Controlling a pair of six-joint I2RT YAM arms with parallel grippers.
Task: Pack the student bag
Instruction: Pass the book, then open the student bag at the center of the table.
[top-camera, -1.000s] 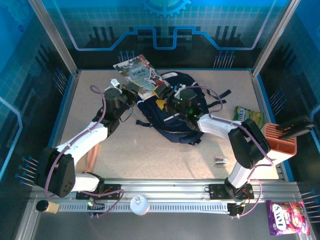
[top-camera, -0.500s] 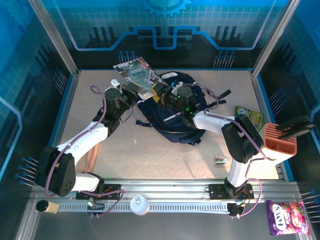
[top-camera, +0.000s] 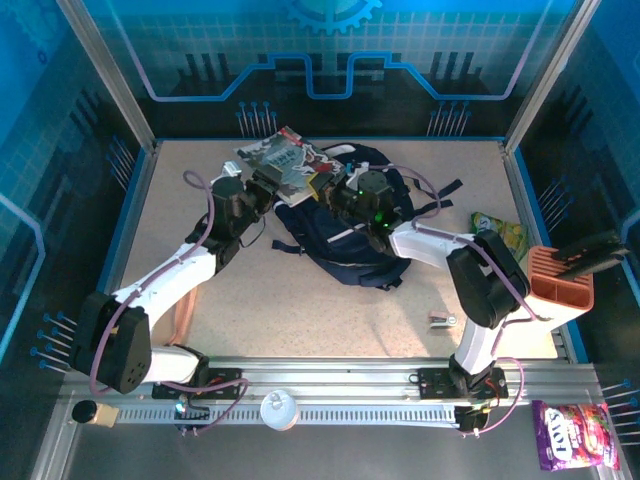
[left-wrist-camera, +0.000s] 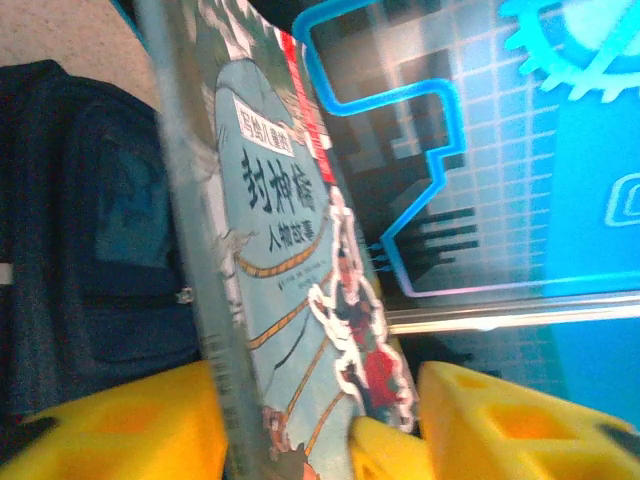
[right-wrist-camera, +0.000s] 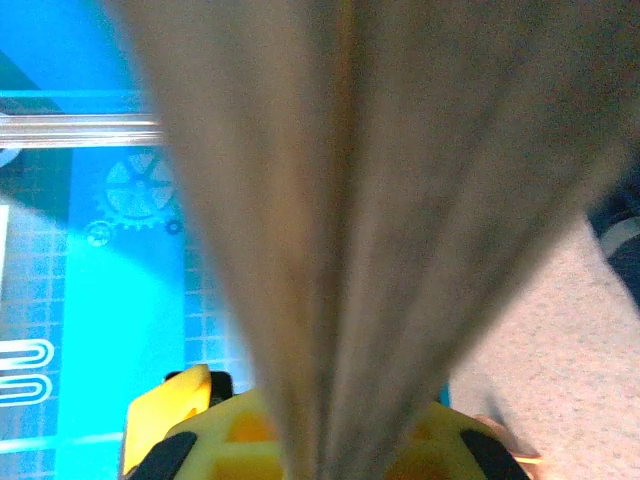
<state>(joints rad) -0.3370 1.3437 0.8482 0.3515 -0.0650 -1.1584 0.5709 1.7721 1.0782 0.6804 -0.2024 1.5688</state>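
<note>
Student bag (top-camera: 345, 235): mid-tabletop, long axis running 11 to 5 o'clock.
Book (top-camera: 283, 160): upright at the bag's 11 o'clock end.
Right tool (top-camera: 328, 186): clenched on the book (1 edge).
Left tool (left-wrist-camera: 385, 440): released, fingers (left-wrist-camera: 500, 420) straddling the book.

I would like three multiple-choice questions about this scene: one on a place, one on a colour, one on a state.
1. Where is the book?
A. at the bag's far-left edge
B. near the arm bases
C. in the orange rack

2. What colour is the bag?
A. red
B. dark navy
C. yellow

3. How is the right tool?
A. wide open, empty
B. shut on the book
C. shut on a strap

Answers: 1 A, the top view shows the book there, between both tools. 2 B, navy fabric shows from above. 3 B, the right wrist view shows the book's edge between its fingers.
</note>
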